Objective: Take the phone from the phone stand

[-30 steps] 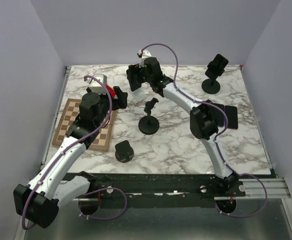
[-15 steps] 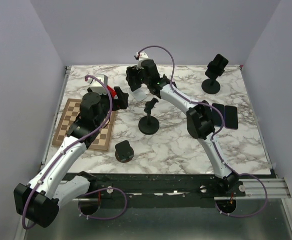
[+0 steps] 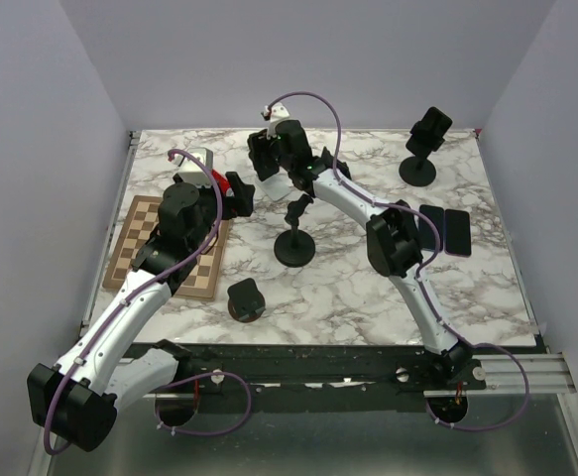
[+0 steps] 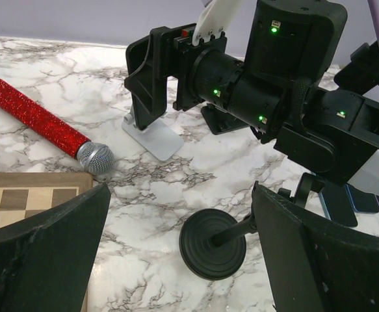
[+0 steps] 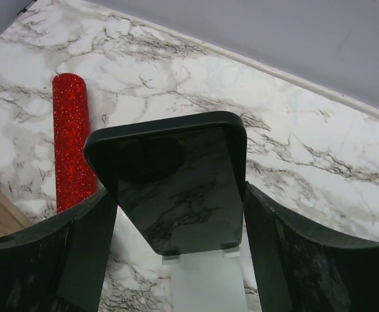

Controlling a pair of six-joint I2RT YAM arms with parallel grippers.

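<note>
Right gripper (image 5: 178, 218): at the far part of the marble table (image 5: 319, 169), one finger on each side of the phone (image 5: 176, 182). Phone is dark and leans back on its white phone stand (image 5: 205, 283), with its lower edge on the stand's lip. My fingers (image 5: 72, 253) are right at its long edges; pressing or just clear, I cannot tell. A red microphone (image 5: 71, 140) lies just beside the stand. Left gripper (image 4: 179, 247): spread wide, holding nothing, over the marble beside the chessboard (image 4: 26, 198).
</note>
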